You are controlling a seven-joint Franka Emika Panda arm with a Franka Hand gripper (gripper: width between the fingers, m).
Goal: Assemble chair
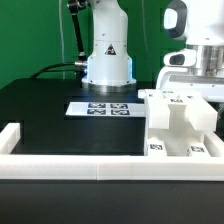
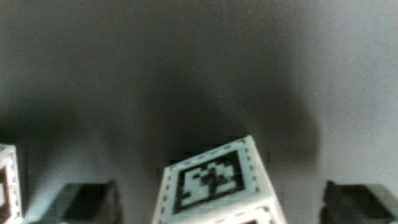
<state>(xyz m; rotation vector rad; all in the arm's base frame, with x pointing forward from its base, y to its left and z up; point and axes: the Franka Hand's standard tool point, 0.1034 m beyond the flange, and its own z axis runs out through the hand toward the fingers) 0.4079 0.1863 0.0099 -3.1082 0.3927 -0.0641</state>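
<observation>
The chair parts (image 1: 182,122) are chunky white tagged blocks standing together at the exterior view's right, against the border wall. My gripper (image 1: 196,78) is lowered behind them at the upper right. In the wrist view a white piece with a black-and-white tag (image 2: 221,178) stands between my two dark fingers (image 2: 86,203). The gripper (image 2: 222,198) is open, with a gap on each side of the piece. Another tagged white edge (image 2: 6,182) shows at the frame's border.
The marker board (image 1: 104,107) lies flat on the black table in front of the robot base (image 1: 107,60). A long white border wall (image 1: 90,166) runs along the front and turns up the exterior view's left side.
</observation>
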